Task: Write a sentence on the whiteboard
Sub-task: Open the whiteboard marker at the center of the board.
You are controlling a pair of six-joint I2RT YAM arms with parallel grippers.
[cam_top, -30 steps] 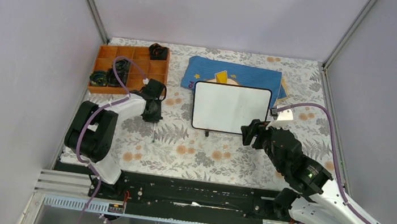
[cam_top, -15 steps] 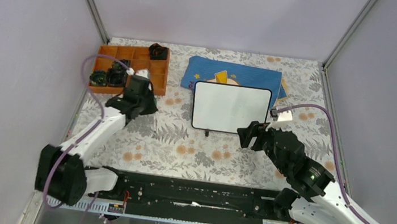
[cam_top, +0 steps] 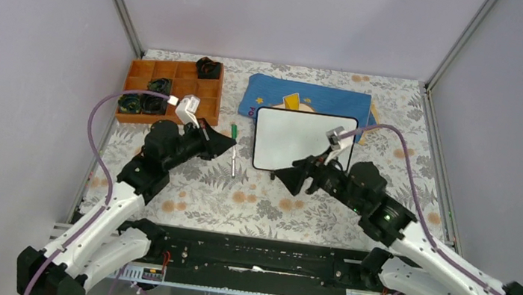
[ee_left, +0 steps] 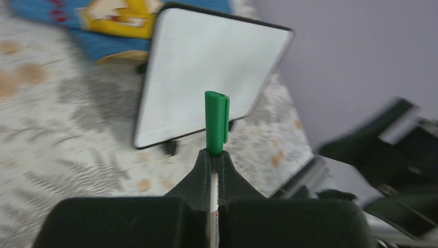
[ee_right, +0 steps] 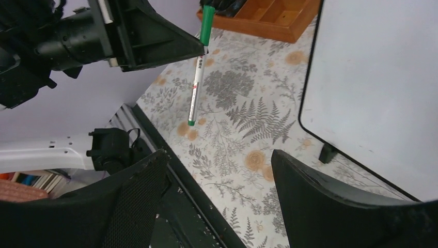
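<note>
Whiteboard [cam_top: 304,143], top view: on the far middle of the tabletop [cam_top: 266,204]; its far edge overlaps the blue cloth [cam_top: 325,97]; face plain glossy white.
Left end effector [cam_top: 227,143], top view: clamped on the marker [cam_top: 233,155], just left of the whiteboard and apart from it.
Right end effector [cam_top: 286,177], top view: near the whiteboard's near-left corner, touching nothing.
Orange tray [cam_top: 171,91], top view: far left, dark items in several compartments.
Marker [ee_left: 216,121], left wrist view: green cap stands out past the tightly closed fingers [ee_left: 199,175]; white barrel pinched between them.
Whiteboard [ee_left: 206,72], left wrist view: beyond the cap, thin black rim, white face; blue cloth [ee_left: 103,31] behind it.
Right arm, left wrist view: dark blurred shape at the right edge; detail cannot be told.
Right end effector [ee_right: 218,160], right wrist view: fingers spread wide, nothing between them.
Marker [ee_right: 195,82], right wrist view: gripped just below the green cap by the left end effector [ee_right: 199,49]; barrel hangs toward the tabletop and appears clear of it.
Whiteboard [ee_right: 377,88], right wrist view: at right, a small black foot under its near edge.
Orange tray [ee_right: 274,18], right wrist view: at the top, beyond the marker.
</note>
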